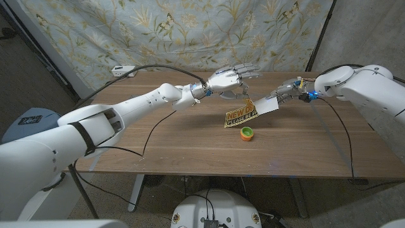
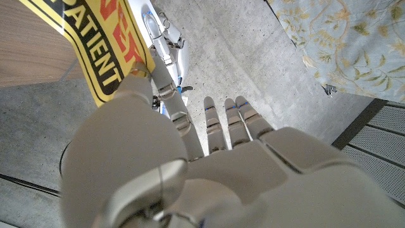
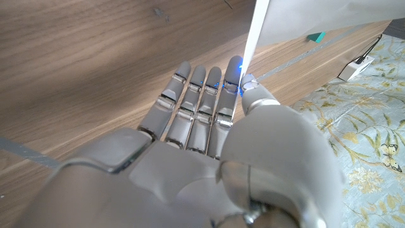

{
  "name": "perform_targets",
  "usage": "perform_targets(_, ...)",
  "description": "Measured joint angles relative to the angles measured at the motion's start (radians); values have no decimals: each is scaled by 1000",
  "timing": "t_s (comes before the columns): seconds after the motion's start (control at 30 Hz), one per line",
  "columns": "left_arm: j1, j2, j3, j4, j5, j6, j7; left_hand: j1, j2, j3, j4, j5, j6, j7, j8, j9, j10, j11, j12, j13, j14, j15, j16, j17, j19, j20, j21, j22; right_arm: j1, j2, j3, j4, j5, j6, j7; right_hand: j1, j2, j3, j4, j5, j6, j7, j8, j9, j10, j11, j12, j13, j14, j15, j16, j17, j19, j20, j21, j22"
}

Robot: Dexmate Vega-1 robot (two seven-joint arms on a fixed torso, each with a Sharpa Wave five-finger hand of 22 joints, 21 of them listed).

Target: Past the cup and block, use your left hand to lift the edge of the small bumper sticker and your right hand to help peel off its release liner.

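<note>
Yellow and black, the bumper sticker [image 1: 241, 116] hangs in the air just right of centre in the head view, lifted clear of the wooden table [image 1: 190, 145]. I have my left hand [image 1: 231, 78] above it at centre top, pinching its upper edge between thumb and a finger while the other fingers reach out straight; the left wrist view shows the printed face pressed under the thumb. My right hand [image 1: 288, 90], to the right of it in the frame, pinches the white release liner [image 1: 269, 106], which in the right wrist view runs up as a pale sheet from between thumb and fingertip. The two layers look partly parted, so I judge the peel is under way. To do it well, I would keep the left pinch firm and steady, draw the liner away low and slowly along the sticker's length, and watch that the exposed adhesive does not fold onto itself or my fingers. A small orange and green object [image 1: 246, 133] sits on the table below the sticker; I would stay above it.
</note>
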Motion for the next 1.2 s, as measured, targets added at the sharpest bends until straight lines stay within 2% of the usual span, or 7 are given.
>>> perform_targets(0.2, 0, 8, 0, -8, -3, -2, 0, 0, 0, 0, 0, 0, 0, 0, 0, 0, 0, 0, 0, 0, 9, 2, 0, 0, 0, 0, 0, 0, 6, -5, -1, -1, -4, -8, 4, 5, 5, -4, -2, 0, 0, 0, 0, 0, 27, -13, 15, 10, 34, -5, 8, -1, -4, -4, 0, 0)
perform_targets(0.67, 0, 27, 0, -32, -15, -7, 0, 0, 0, 0, 0, 0, 0, 0, 5, 0, 0, 0, 0, 0, 9, 2, 0, 0, 0, 0, 0, 0, 3, -19, 11, -8, -4, -20, -2, 5, 5, -4, -2, 0, 0, 0, 0, 0, 30, -16, 23, 20, 46, -6, 8, -3, -4, -3, 0, 0)
perform_targets(0.93, 0, 48, 18, -53, -33, 1, 0, -5, -5, 0, 0, 0, 0, 0, 5, -1, 0, 0, 0, 0, 9, 2, 0, 0, 0, 0, 0, 0, 1, -26, 18, -8, -1, -27, -7, 9, 9, -6, 1, 0, -5, -6, 0, 0, 55, -30, 42, 29, 57, -6, 8, -3, -4, -3, 0, 0)
perform_targets(1.2, -6, 66, 35, -68, -53, 11, 0, -5, -5, 0, 0, 0, 0, 0, 5, 0, 0, 0, 0, 0, 9, 2, 0, 0, 0, 0, 0, 0, 2, -32, 21, -9, 0, -34, -7, 9, 9, -6, 1, 0, -5, -6, 0, 0, 55, -30, 42, 38, 57, -6, 8, -7, -3, -4, 0, 0)
